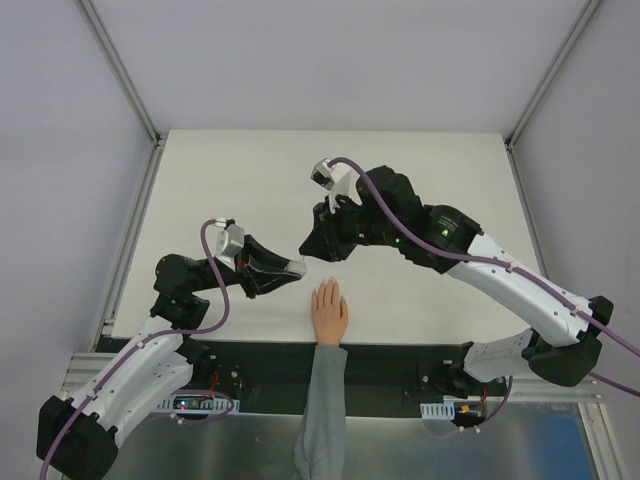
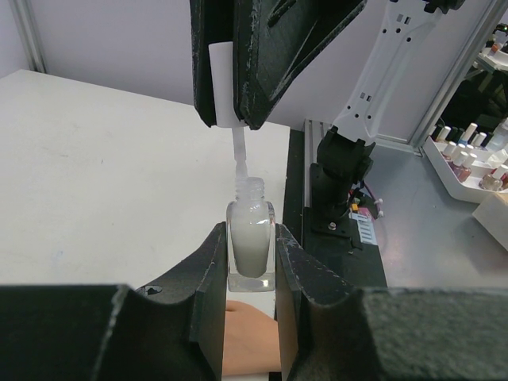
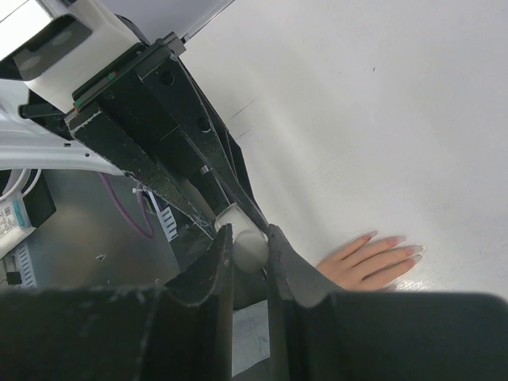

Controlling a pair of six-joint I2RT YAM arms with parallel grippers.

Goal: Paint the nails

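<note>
1. Left arm pose: the arm reaches from the near-left corner forward and inward over the table. The left gripper points toward the table's centre line.
2. Left gripper state: it is clamped on a small clear bottle of pale liquid. One finger presses each flat side. The bottle stands upright with its neck uncapped.
3. Right arm pose: the arm arches from the near-right corner across to the centre. The right gripper meets the tip of the left gripper from above.
4. Right gripper state: it is clenched on a white cap. A brush stem hangs from the cap straight down into the bottle neck.
5. Location of the task item: the mannequin hand lies flat, back upward, at the centre of the near table edge. It sits just on the base side of the two grippers. In the left wrist view it shows below the held bottle.
6. The nails sit at the fingertips, near the bottle but apart from the brush stem.
7. Orientation: the hand's long axis runs from the grey sleeve toward the far table edge. The fingers point away from the bases and are slightly spread.
</note>
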